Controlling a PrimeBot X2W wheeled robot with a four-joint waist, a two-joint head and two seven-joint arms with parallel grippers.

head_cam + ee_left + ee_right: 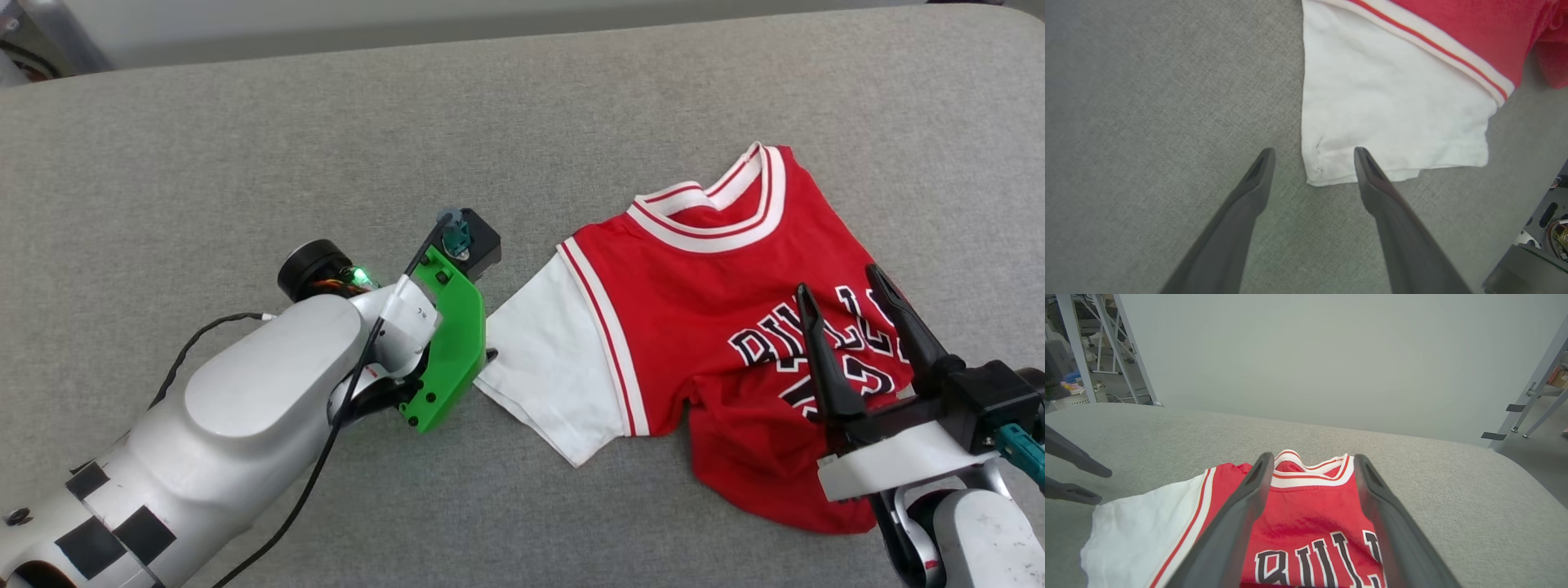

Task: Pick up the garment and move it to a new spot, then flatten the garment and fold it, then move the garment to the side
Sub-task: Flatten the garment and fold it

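The garment [694, 327], a red jersey with black white-outlined letters, lies rumpled on the grey padded surface [326, 163], its collar pointing away from me. One white sleeve [555, 367] spreads flat to the left. My left gripper [1313, 151] is open and low over the surface, its fingers straddling the sleeve's corner [1316, 173]; in the head view a green wrist bracket [449, 343] covers it. My right gripper [839, 282] is open and hovers above the lettering [1314, 559], with nothing between its fingers [1249, 498].
The grey surface stretches wide to the left and far side of the garment. Beyond its far edge [1331, 426] are a pale wall, metal frame legs [1531, 396] at the right, and a rack with a basket [1073, 396] at the left.
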